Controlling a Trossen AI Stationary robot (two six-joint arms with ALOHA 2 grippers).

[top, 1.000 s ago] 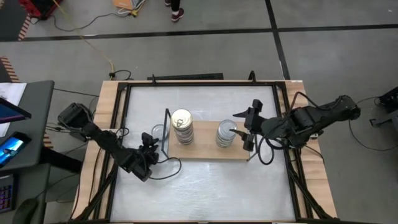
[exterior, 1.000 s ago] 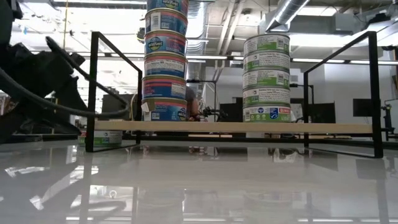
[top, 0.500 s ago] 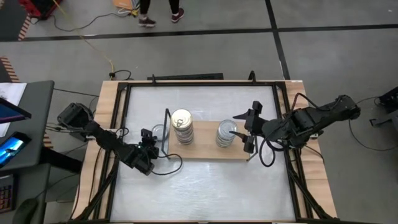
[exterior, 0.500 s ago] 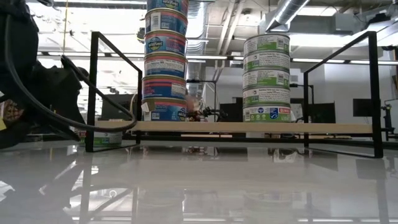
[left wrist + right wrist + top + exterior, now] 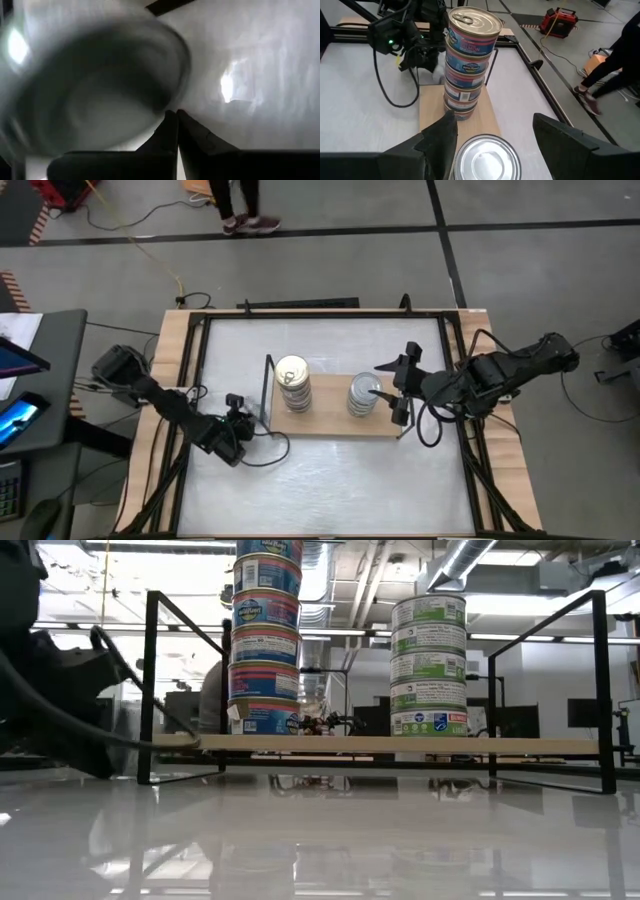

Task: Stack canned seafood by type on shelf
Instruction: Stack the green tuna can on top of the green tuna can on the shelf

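Stacking is nearly finished: your light wooden shelf [image 5: 330, 420] carries a tall gold-lidded tin stack [image 5: 292, 383] and a silver-lidded stack [image 5: 363, 395]. Your left gripper [image 5: 238, 423] has its fingers pressed together empty beside one loose silver tin [image 5: 95, 95]; right gripper [image 5: 398, 388] hovers wide, holding nothing.

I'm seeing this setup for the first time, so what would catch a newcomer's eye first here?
Two tall stacks of flat round metal tins stand on the light wooden shelf board mid-table: a gold-lidded stack with pink and blue labels and a silver-lidded stack with green labels. The left gripper sits low at the shelf's left end, fingers shut, a loose silver tin beside it; the right gripper hangs open by the silver stack.
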